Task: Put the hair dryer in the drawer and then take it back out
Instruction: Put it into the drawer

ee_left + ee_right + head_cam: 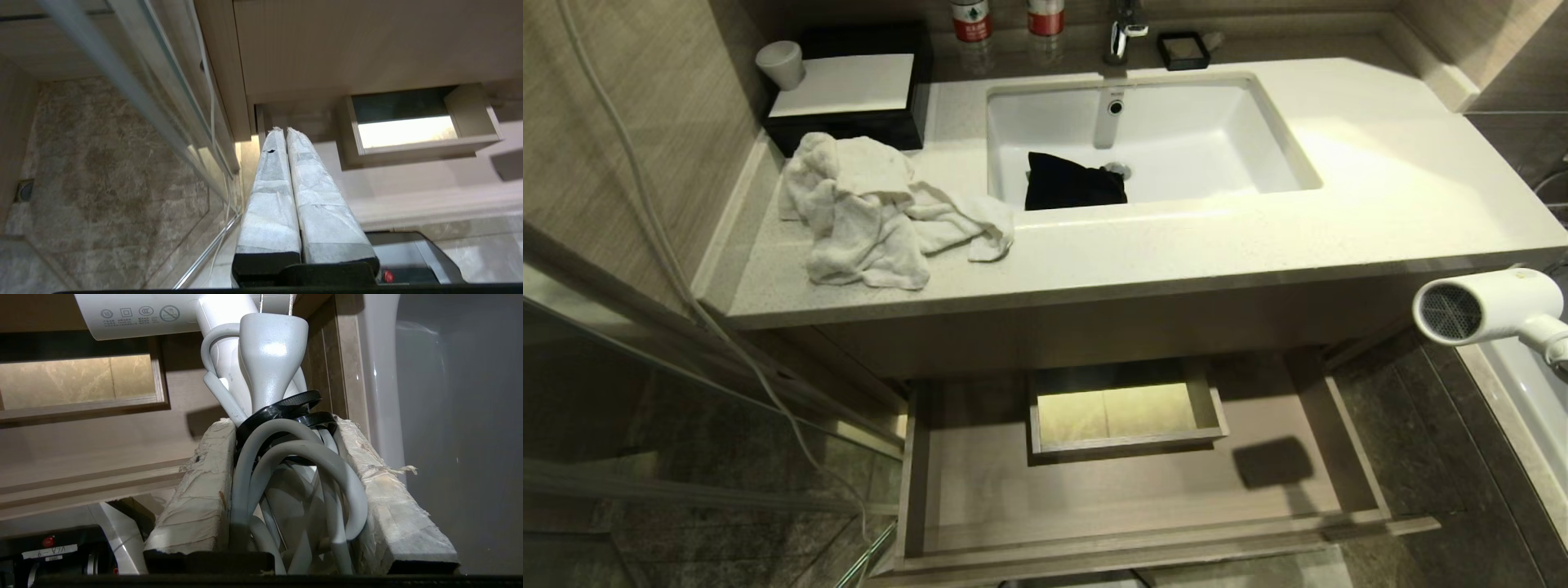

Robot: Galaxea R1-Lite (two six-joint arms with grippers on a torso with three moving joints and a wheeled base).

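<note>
We see 1 hair dryer (1490,309) at the right edge of the head view, its handle cut off by the frame, hanging beside the desk (1380,196) and above the floor, outside the drawer (980,490). The arm behind it is out of that frame. In the right wrist view, our right hand (286,428) is clenched on the dryer's handle and bundled cord, which hide the grip point itself. The 1 drawer stands pulled out at lower center, with 1 boxed notch (1125,411) inside. Our left hand (286,134), seen only in its own wrist view, has its 2 fingers pressed together, grasping nothing. On the desk lie 1 white towel (874,212) and 1 sink (1217,131) holding 1 dark cloth (1070,184); 2 bottles (970,18) are cropped at the top edge.
</note>
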